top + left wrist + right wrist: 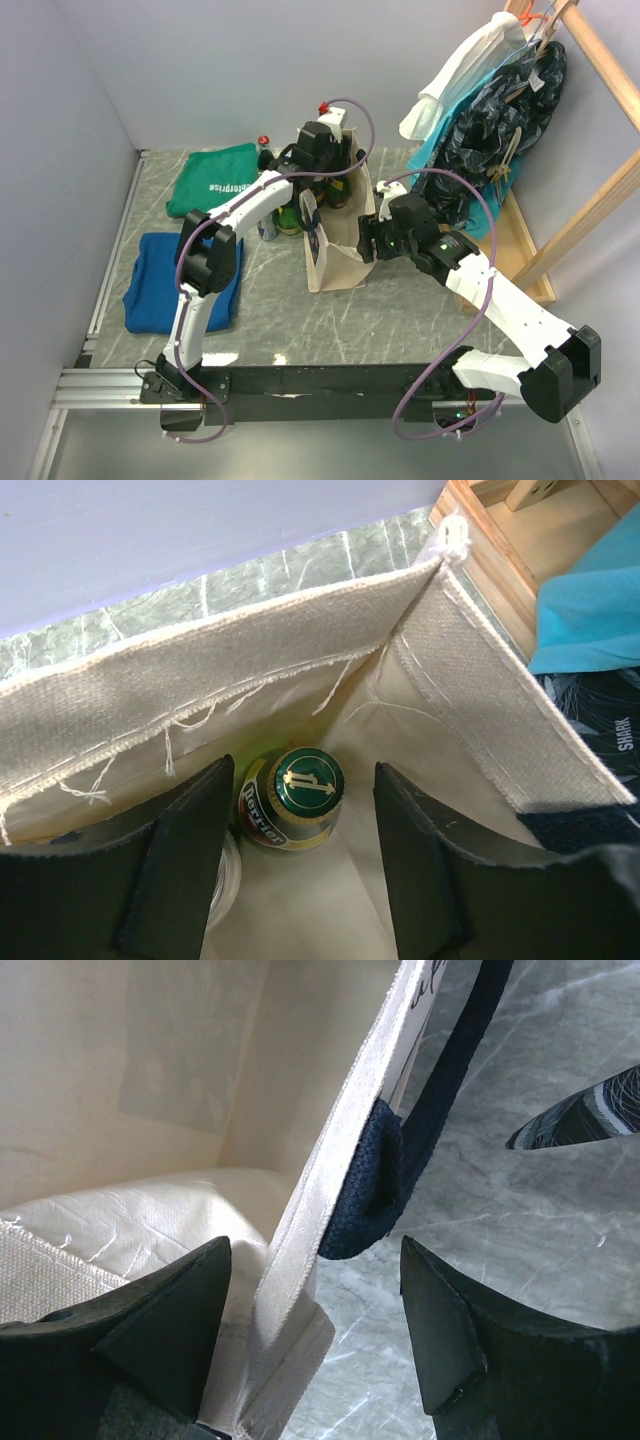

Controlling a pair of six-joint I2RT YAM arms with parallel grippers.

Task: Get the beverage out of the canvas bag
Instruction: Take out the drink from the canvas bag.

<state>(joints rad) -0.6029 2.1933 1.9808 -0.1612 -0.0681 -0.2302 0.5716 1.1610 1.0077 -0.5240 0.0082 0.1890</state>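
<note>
Canvas bag (340, 265) stands upright mid-table between the two arms, mouth open upward. The green Perrier bottle (309, 780) is upright inside it, deep down, close to the corner where the far wall meets a side wall. Its cap faces up.

Left gripper (305, 770) is down in the bag mouth, jaws parted, one finger on each side of the bottle neck. One finger sits just beside the label (touching or not: cannot tell). On the other side a strip of pale lining shows between finger and cap. A clear rounded object (226, 875), not identifiable, lies half hidden under the nearer finger, just beside the bottle.

Right gripper (313, 1245) is at the bag's right rim, jaws wide and astride the wall, not pinching it. The hemmed edge (300, 1260) runs close to the inside finger. Marble tabletop (520, 1230) shows in the gap before the outside finger. The navy handle (400, 1160) loops down the outer face between the jaws.

Room around the bag:
- Left: a few bottles (289, 217) just beside it, then a green cloth (215, 178) and a blue cloth (170, 285) farther out.
- Right rear: a wooden clothes rack (590, 215) stands near.
</note>
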